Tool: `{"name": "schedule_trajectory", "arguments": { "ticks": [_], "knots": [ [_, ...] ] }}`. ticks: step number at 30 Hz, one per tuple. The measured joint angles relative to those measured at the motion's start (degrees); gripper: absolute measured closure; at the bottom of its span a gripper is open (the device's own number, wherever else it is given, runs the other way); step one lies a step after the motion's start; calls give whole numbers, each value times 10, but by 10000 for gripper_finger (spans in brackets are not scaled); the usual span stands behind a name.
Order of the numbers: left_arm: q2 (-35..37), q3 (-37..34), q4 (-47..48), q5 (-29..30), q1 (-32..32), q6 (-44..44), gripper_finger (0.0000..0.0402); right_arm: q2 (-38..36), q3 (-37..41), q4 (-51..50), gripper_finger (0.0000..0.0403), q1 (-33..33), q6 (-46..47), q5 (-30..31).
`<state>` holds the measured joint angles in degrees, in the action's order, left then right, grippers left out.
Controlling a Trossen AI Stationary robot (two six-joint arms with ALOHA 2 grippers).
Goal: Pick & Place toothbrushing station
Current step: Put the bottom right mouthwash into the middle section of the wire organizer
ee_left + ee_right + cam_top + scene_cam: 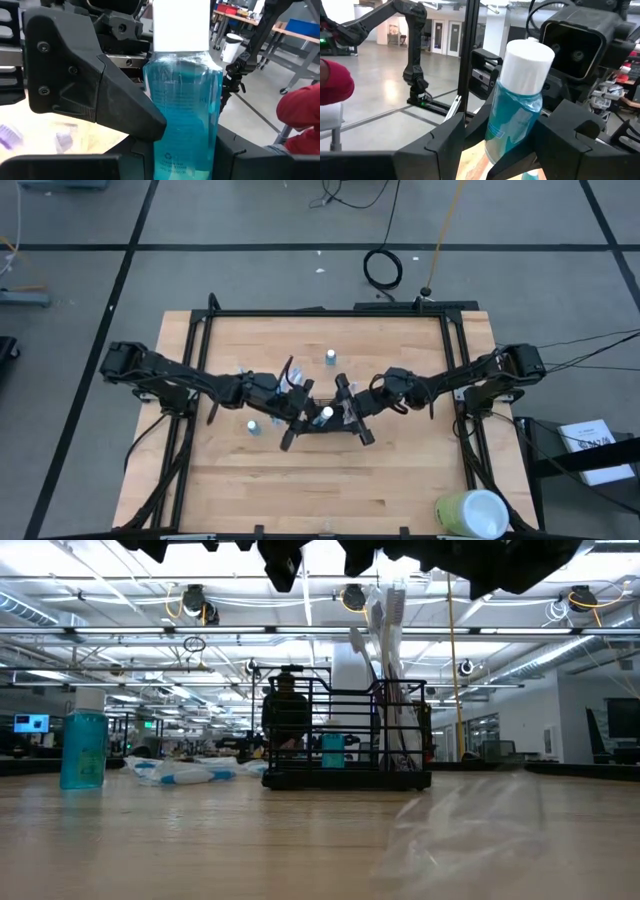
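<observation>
A clear bottle of blue liquid with a white cap [182, 100] hangs in mid-air over the table's middle, its cap [327, 415] showing from above. My left gripper [182, 165] is shut on it. My right gripper [512, 160] comes from the table's right and stands open, one finger on each side of the same bottle [515, 115]; whether they touch it I cannot tell. The toothbrushing station [345, 745], a black wire holder, rests on the table below the grippers, with toothbrushes [385, 640] standing in it. My left gripper pinches the bottle's body [152, 125], below the cap, between its two fingers [100, 95]. The fingers come about level from the table's left. The bottle stands upright in the hold, cap up, lifted clear of the table.
A second blue bottle [83, 745] stands left of the holder, seen from above [253, 425]. A third [330, 357] stands farther back. White and blue packets [180, 772] lie on the wood. A green and white cup [470, 515] sits at the near right corner. A person's red sleeve [300, 120] shows beyond the table.
</observation>
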<state>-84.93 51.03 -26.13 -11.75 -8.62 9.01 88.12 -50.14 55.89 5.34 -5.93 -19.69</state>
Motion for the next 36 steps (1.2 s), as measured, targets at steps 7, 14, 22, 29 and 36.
{"name": "schedule_trajectory", "arguments": {
  "ticks": [7,14,22,29,36],
  "knots": [
    [-2,0,8,16,-4,-24,280,0,0,0,192,0,0,0],
    [-3,0,9,22,-22,-59,279,0,0,0,192,0,0,0],
    [-3,0,10,19,-29,-70,279,0,0,0,192,0,0,0],
    [42,1,79,37,-43,-81,279,0,0,0,192,0,0,0],
    [130,1,159,148,-58,-106,279,0,0,0,192,0,0,0]
  ]
}}
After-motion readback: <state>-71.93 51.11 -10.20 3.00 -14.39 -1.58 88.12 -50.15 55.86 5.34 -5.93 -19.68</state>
